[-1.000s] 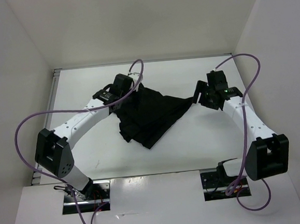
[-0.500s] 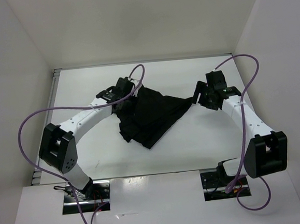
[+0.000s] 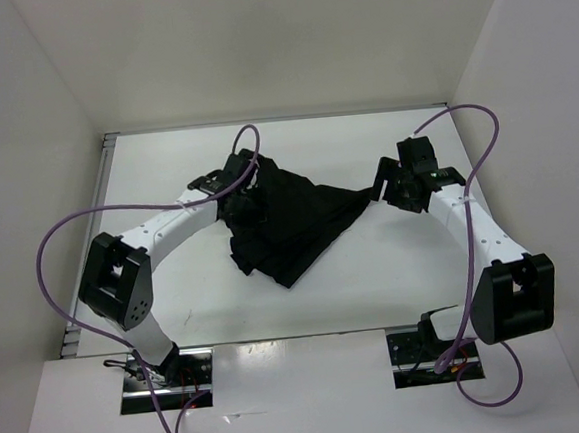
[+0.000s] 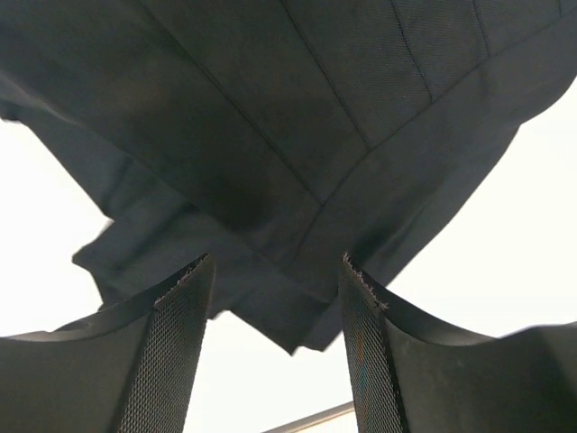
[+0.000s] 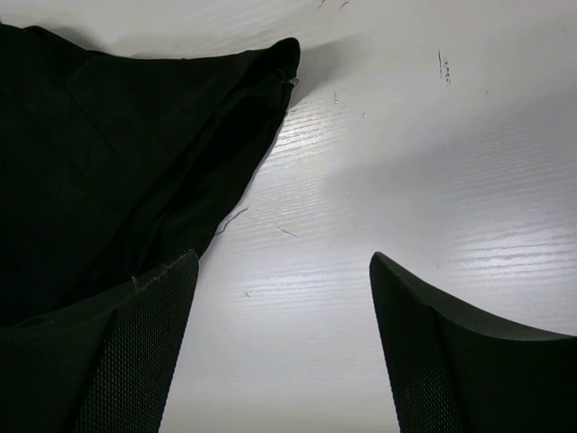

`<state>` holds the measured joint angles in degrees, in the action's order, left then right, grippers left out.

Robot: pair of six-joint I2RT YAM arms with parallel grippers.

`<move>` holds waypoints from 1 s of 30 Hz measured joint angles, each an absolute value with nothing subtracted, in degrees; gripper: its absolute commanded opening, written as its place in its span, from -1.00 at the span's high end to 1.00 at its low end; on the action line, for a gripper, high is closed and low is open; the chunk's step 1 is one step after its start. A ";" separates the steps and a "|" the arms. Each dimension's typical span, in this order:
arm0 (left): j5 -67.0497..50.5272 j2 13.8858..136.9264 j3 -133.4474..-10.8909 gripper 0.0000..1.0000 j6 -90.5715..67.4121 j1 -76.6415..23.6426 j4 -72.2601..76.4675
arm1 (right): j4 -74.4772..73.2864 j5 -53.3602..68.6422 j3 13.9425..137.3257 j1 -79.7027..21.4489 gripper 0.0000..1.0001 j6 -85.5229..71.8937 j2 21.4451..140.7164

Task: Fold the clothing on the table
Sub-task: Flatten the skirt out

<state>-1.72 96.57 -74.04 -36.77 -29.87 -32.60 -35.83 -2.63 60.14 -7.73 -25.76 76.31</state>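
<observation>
Skirt [image 3: 292, 221] lay rumpled and partly doubled over near the middle of the table [image 3: 396, 288], a little toward the far edge. One pointed corner was drawn out toward the right edge. Not yet a tidy fold, by my reading.

Left claw [image 4: 275, 271] hovered over the skirt's left-middle part, jaws apart. A hem fold dipped between the fingertips but nothing was pinched. Probably placed there to take that part and carry it across.

Right claw [image 5: 281, 262] hovered low beside the drawn-out corner, jaws wide and holding nothing. Bare table showed between its fingers, and the cloth edge ran under the left one only. Likely lined up to take or pin the opposite corner so the fabric stays taut during the fold.

Count: one skirt, one table, two arms, two claws of two fingers each, two purple cables [image 3: 61, 244], one looping off each arm.
</observation>
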 measured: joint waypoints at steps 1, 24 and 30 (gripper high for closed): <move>-1.80 96.66 -73.71 -0.21 -38.02 -30.00 -32.40 | -35.83 -2.63 60.14 -7.73 -0.63 -25.65 76.31; 0.97 98.41 -85.32 1.00 -43.64 -28.88 -34.81 | -35.88 -2.61 60.12 -7.44 -0.63 -24.34 76.29; 5.34 96.60 -89.91 0.94 -43.62 -21.10 -31.07 | -35.90 -2.59 60.12 -7.33 -0.63 -24.34 76.29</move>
